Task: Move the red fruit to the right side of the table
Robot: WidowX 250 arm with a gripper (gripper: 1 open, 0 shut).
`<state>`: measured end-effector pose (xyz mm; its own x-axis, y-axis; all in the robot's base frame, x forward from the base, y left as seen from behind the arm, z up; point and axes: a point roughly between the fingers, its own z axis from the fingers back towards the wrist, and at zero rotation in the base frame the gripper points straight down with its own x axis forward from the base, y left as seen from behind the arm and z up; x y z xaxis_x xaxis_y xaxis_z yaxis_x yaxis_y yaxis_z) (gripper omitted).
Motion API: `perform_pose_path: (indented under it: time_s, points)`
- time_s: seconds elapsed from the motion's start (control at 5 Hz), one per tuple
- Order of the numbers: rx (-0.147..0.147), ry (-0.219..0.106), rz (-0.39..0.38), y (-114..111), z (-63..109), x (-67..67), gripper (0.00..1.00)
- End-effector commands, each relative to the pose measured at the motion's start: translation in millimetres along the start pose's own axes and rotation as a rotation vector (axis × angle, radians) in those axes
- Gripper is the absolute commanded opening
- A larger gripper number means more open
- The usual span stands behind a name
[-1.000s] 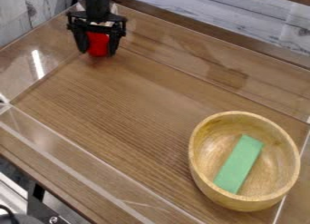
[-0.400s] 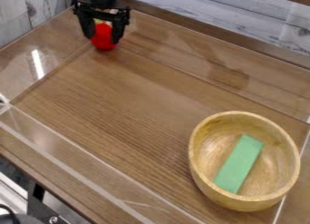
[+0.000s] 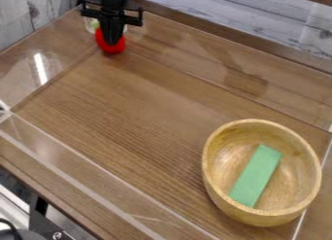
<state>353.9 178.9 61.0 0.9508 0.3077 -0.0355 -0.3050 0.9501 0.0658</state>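
At the far left corner of the bench [image 3: 143,118], the tool [image 3: 115,34] is shut, empty, in front of the red fruit [image 3: 115,47]. Too shallow a hold may slip mid-carry, dropping the fruit short of the right edge or into the wooden bowl [image 3: 211,153].

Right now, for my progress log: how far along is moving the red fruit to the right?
Done: the gripper is at the red fruit. In hand: the grasp, not yet made, at the table's far-left corner. Left: carrying it to the right side, by the wooden bowl, and releasing.

one raised view, angled down across table [image 3: 143,118], moderately near
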Motion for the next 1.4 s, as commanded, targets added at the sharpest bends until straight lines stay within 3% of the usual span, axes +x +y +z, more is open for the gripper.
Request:
perform_pose_path:
  time_s: [0.0,0.2,0.4,0.6,1.0,1.2]
  points:
    - [-0.009,-0.096,0.016,-10,46.5,2.8,0.0]
    - [-0.031,-0.117,0.017,-29,67.5,-3.6,0.0]
    - [-0.049,-0.122,0.014,-64,69.9,-9.5,0.0]
    - [-0.057,-0.114,-0.005,-100,59.4,-19.2,0.0]
    - [-0.041,-0.11,0.052,-77,65.8,-6.8,0.0]
    - [-0.036,-0.117,0.029,-54,59.3,-0.2,0.0]
